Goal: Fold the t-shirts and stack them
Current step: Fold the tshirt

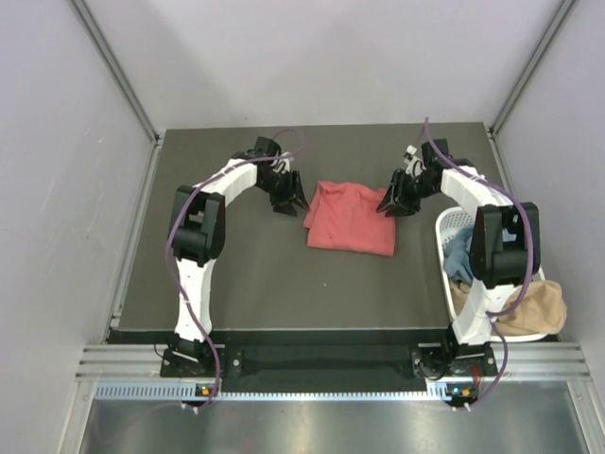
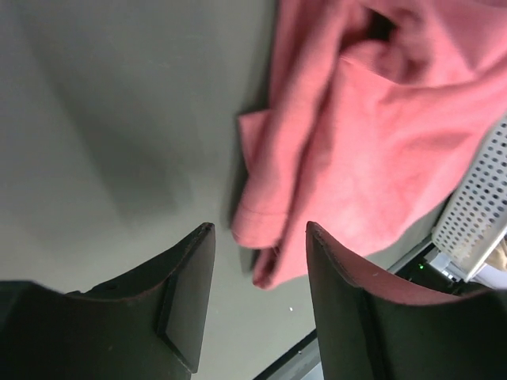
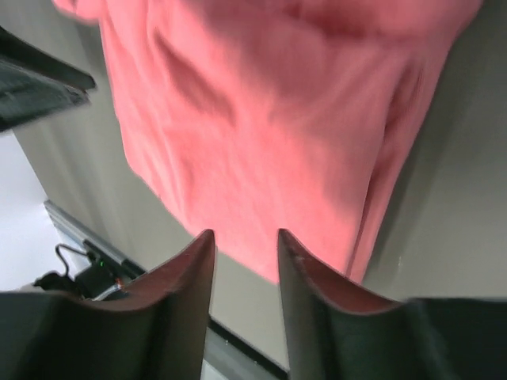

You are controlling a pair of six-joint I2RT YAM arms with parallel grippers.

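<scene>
The coral-red t-shirt (image 1: 350, 219) lies rumpled on the tabletop (image 1: 246, 274). The left tool (image 1: 287, 202) hangs just left of it, the right tool (image 1: 391, 204) just right, both spread open and gripping nothing.

From my left wrist, the coral-red t-shirt (image 2: 372, 142) runs off the top and right edges, and only a corner of the white slotted basket (image 2: 479, 206) shows at the right edge. From my right wrist, that shirt is blurred and cut off by the top edge. From above, my right arm (image 1: 499, 248) covers part of the basket, the blue t-shirt (image 1: 459, 255) and the tan t-shirt (image 1: 537, 307). My left gripper (image 1: 286, 201) and right gripper (image 1: 391, 206) are too small there to read the jaws.
</scene>
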